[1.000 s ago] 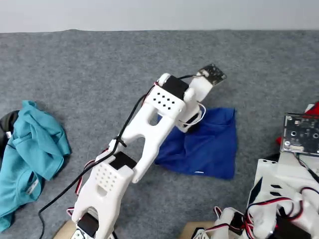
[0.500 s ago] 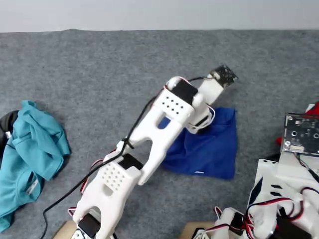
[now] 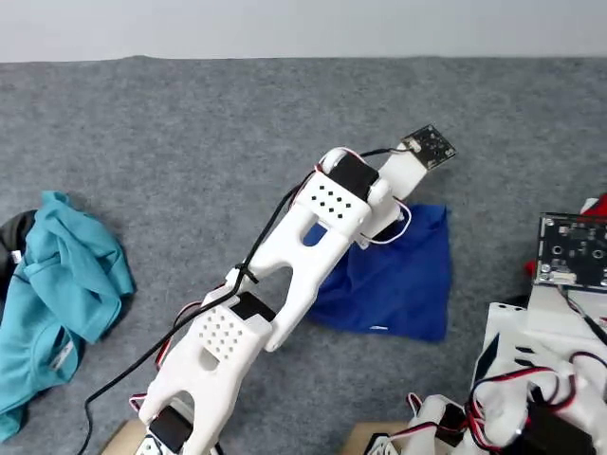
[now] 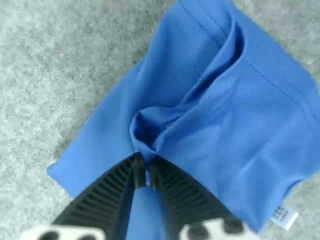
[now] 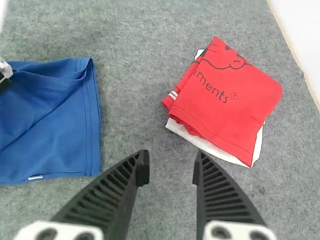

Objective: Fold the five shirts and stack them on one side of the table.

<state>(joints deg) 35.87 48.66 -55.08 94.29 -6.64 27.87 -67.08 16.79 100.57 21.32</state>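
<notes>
Folded blue cotton shirt (image 3: 408,284) lay flat, right of centre on the grey carpet-like surface (image 3: 190,142). Outline was close to square, so no clear long axis. Its double-stitched hem edge ran far-to-near and faced the right side; a small white label showed at the near edge.

Left gripper (image 4: 142,167) was pressed together, pinching a raised pucker of the blue cloth near the shirt's far edge. The left arm crossed the surface diagonally from the near-left.

Right gripper (image 5: 170,167) was spread, holding nothing, above bare surface between the blue shirt and a folded red printed shirt (image 5: 225,100). The red shirt lay on a folded white shirt (image 5: 258,144), near the right edge.

Crumpled teal shirt (image 3: 57,284) sat unfolded at the far left, touching a dark garment (image 3: 11,232). A pale wall (image 3: 285,28) stood behind the surface.
</notes>
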